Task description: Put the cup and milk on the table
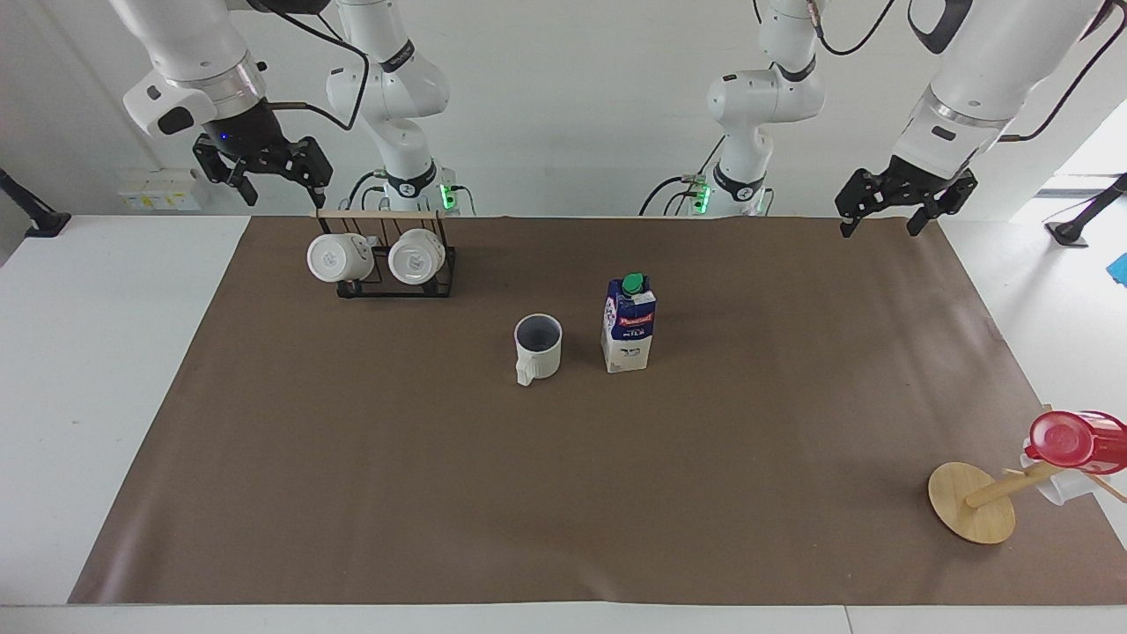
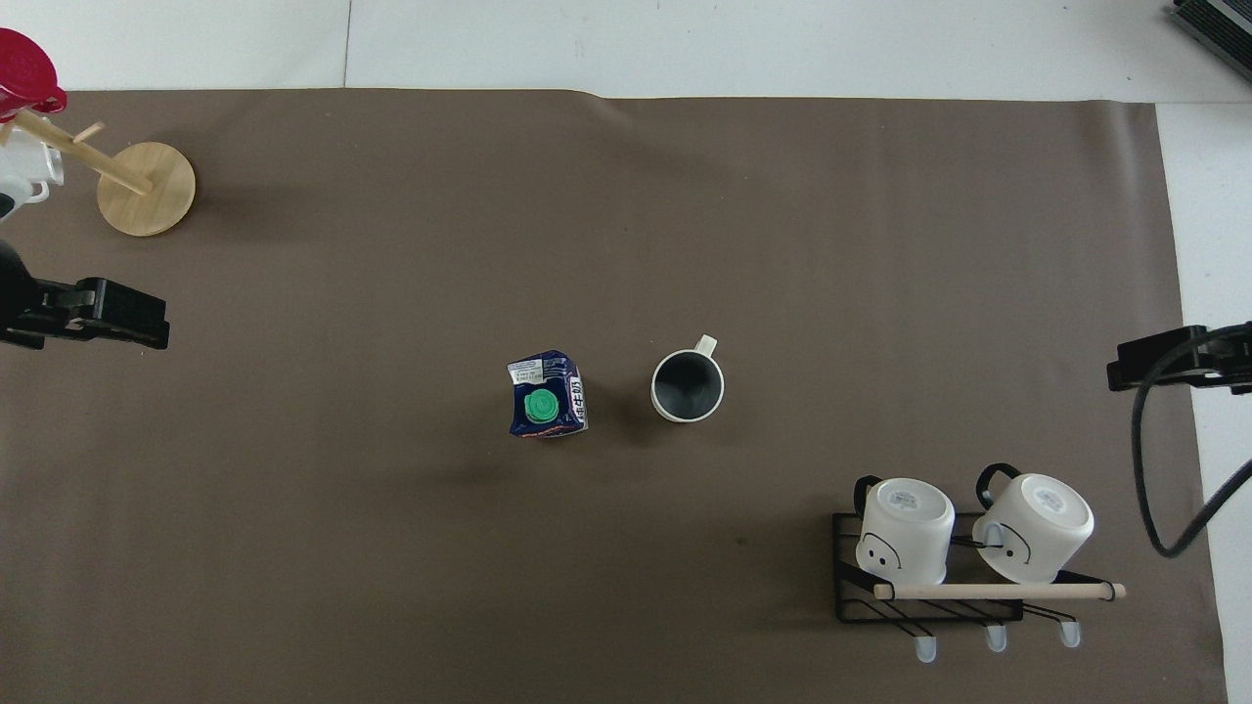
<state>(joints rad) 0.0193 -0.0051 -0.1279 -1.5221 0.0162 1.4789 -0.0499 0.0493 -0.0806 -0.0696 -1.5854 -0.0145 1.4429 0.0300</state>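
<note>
The cream-white cup (image 1: 538, 346) with a dark inside stands upright mid-mat, its handle pointing away from the robots; it also shows in the overhead view (image 2: 688, 385). The milk carton (image 1: 629, 326) stands upright beside it (image 2: 548, 396), toward the left arm's end, a small gap between them. Both rest on the brown mat (image 1: 563, 493) of the table. My right gripper (image 1: 280, 198) hangs open and empty above the mug rack's end (image 2: 1135, 360). My left gripper (image 1: 880, 231) hangs open and empty over the mat's edge at the left arm's end (image 2: 137, 328).
A black wire rack (image 1: 392, 286) holding two white mugs stands near the robots at the right arm's end (image 2: 851, 587). A wooden mug tree (image 1: 973, 502) with a red cup (image 1: 1070, 440) stands at the mat's corner farthest from the robots, at the left arm's end (image 2: 147, 188).
</note>
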